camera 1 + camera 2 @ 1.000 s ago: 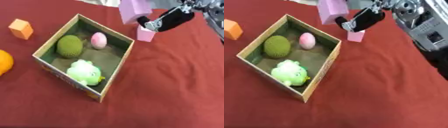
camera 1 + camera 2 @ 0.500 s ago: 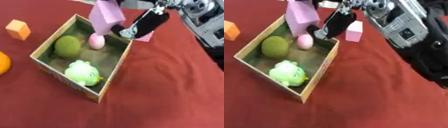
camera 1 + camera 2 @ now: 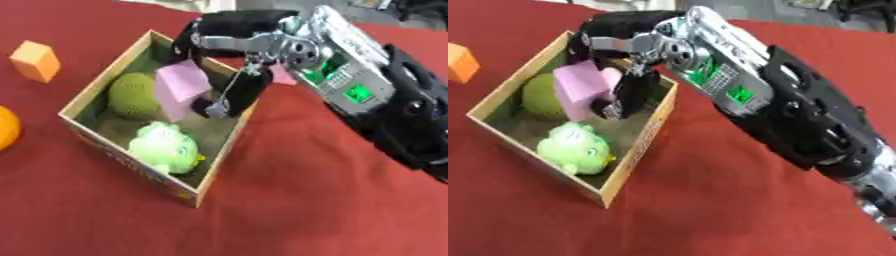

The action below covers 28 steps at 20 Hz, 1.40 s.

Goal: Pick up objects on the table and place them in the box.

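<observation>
Nearest, at about seven o'clock inside the open cardboard box (image 3: 219,165), sits a pale green plush toy (image 3: 164,148). Just beyond it, toward ten o'clock, a dark green knobbly ball (image 3: 133,95) lies against the box's left wall. Beside the ball, the black and silver right hand (image 3: 229,70) reaches down over the box's far rim, fingers and thumb curled round a pale purple block (image 3: 182,89) held tilted above the box floor. Outside the box, an orange round thing (image 3: 7,127) shows at nine o'clock, and an orange cube (image 3: 37,60) rests on the red tablecloth (image 3: 289,200) at ten o'clock. A pink block (image 3: 282,76) peeks from behind the wrist.
</observation>
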Each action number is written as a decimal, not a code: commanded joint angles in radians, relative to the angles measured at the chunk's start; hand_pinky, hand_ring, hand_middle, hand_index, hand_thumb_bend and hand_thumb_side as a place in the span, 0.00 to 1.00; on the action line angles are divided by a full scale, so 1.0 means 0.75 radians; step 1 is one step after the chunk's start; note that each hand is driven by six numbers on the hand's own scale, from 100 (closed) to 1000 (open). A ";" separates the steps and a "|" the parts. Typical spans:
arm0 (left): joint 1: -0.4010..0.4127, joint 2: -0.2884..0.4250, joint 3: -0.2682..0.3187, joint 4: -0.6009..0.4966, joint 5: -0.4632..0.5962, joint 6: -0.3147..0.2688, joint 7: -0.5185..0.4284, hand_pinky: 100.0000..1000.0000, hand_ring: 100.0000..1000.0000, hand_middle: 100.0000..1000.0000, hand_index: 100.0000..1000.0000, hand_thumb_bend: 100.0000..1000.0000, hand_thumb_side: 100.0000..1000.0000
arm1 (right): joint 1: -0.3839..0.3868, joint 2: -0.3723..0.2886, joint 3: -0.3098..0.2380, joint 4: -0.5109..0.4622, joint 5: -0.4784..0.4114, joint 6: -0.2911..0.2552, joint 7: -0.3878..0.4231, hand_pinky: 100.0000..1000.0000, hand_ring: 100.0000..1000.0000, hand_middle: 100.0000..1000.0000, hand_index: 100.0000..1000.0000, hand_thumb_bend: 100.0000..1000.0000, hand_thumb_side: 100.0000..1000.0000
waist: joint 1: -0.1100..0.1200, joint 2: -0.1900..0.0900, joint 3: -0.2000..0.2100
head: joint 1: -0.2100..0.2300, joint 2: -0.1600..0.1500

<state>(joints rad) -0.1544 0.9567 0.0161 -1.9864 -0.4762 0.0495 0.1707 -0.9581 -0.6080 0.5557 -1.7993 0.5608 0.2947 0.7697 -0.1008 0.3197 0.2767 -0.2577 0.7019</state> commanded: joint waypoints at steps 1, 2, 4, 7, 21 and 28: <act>-0.015 0.025 0.010 -0.018 0.007 -0.001 -0.001 0.81 0.71 0.69 0.85 0.48 0.83 | -0.027 0.008 -0.004 0.060 0.033 -0.045 0.020 0.82 0.81 0.71 0.84 0.06 0.12 | 0.007 -0.026 0.003 | -0.004 -0.009; -0.014 0.024 0.010 -0.018 0.007 -0.001 0.000 0.81 0.71 0.69 0.85 0.48 0.83 | -0.027 0.010 -0.009 0.072 0.036 -0.061 0.024 0.83 0.83 0.73 0.87 0.08 0.17 | 0.006 -0.026 0.003 | -0.003 -0.007; -0.013 0.024 0.011 -0.018 0.007 0.000 0.001 0.81 0.71 0.69 0.85 0.48 0.83 | -0.026 0.011 -0.024 0.087 0.043 -0.094 0.034 0.86 0.88 0.75 0.88 0.15 0.29 | 0.006 -0.026 0.002 | -0.002 -0.004; -0.012 0.023 0.012 -0.018 0.007 0.000 0.003 0.81 0.71 0.69 0.85 0.49 0.83 | -0.024 0.011 -0.061 0.085 0.043 -0.124 0.035 0.89 0.90 0.77 0.90 0.18 0.37 | 0.005 -0.026 0.000 | -0.004 -0.001; -0.001 0.022 0.019 -0.018 0.004 0.004 0.011 0.81 0.72 0.69 0.85 0.48 0.83 | -0.012 -0.040 -0.303 -0.084 -0.042 -0.094 -0.084 0.89 0.89 0.77 0.91 0.15 0.27 | 0.012 -0.026 -0.017 | -0.005 0.005; 0.009 0.023 0.025 -0.018 0.000 0.008 0.018 0.81 0.72 0.69 0.85 0.48 0.83 | 0.065 -0.179 -0.375 -0.008 0.013 -0.035 -0.134 0.90 0.90 0.78 0.92 0.21 0.25 | 0.012 -0.020 -0.027 | -0.007 -0.010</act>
<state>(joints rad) -0.1424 0.9490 0.0172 -1.9864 -0.4765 0.0547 0.1790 -0.8977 -0.6973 0.2959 -1.8123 0.5564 0.2604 0.6769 -0.1005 0.3205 0.2574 -0.2586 0.7020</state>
